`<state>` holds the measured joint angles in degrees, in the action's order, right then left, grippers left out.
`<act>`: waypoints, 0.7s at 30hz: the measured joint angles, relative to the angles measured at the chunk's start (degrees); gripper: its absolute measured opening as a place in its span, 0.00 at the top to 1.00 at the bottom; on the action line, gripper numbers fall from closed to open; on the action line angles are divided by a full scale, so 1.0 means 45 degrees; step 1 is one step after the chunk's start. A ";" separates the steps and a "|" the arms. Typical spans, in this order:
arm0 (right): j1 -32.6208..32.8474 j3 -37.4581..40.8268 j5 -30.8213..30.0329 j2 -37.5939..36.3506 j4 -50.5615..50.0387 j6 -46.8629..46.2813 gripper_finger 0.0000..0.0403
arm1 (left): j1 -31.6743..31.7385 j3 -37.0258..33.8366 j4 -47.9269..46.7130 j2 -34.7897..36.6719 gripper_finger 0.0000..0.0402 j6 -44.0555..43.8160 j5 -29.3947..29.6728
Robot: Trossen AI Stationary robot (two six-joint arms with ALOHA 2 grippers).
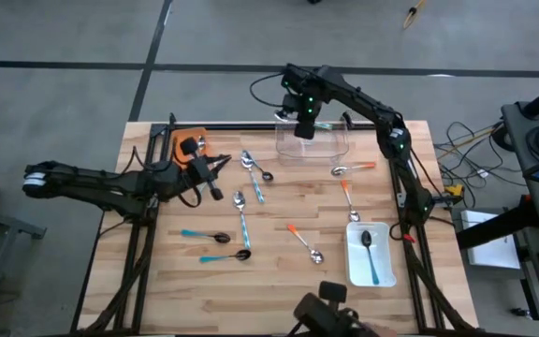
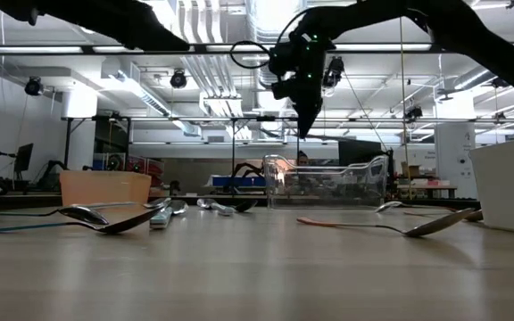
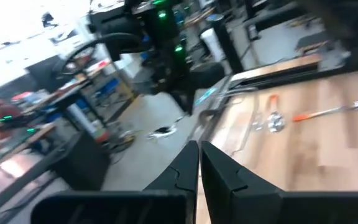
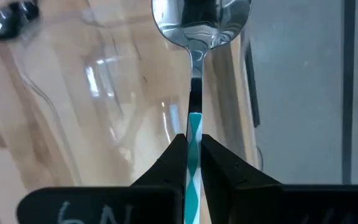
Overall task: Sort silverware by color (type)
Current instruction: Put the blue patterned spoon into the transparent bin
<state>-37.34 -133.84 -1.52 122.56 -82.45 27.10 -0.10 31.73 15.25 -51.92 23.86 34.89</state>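
Right gripper [image 4: 193, 152] is clamped on a teal-handled spoon [image 4: 194, 93], hanging over the clear tray [image 1: 313, 142]. Placement step in hand; next comes lowering and release. Left gripper [image 3: 199, 163], fingers together and empty, waits by the orange tray [image 1: 178, 139].

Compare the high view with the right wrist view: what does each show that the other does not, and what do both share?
Only the high view shows the white tray holding a teal-handled spoon, the spoons scattered on the table, and the left gripper near the orange tray. Only the right wrist view shows the right gripper shut on a teal-striped spoon, bowl pointing away from it. Both show the clear tray below the right gripper.
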 joint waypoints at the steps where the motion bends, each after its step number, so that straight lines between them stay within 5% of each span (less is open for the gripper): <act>1: -0.0097 0.0000 -0.0013 0.0000 -0.0104 0.0254 0.96 | 0.0010 0.0000 0.0013 -0.0042 1.00 0.0149 0.0191; 21: -0.0593 0.0024 0.0010 -0.0019 -0.0958 0.3619 0.95 | 0.0131 0.0000 -0.0012 -0.0380 1.00 0.0262 0.0452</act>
<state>-40.01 -133.73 -1.48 122.48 -86.76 43.38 0.49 31.73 15.19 -53.63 25.04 36.93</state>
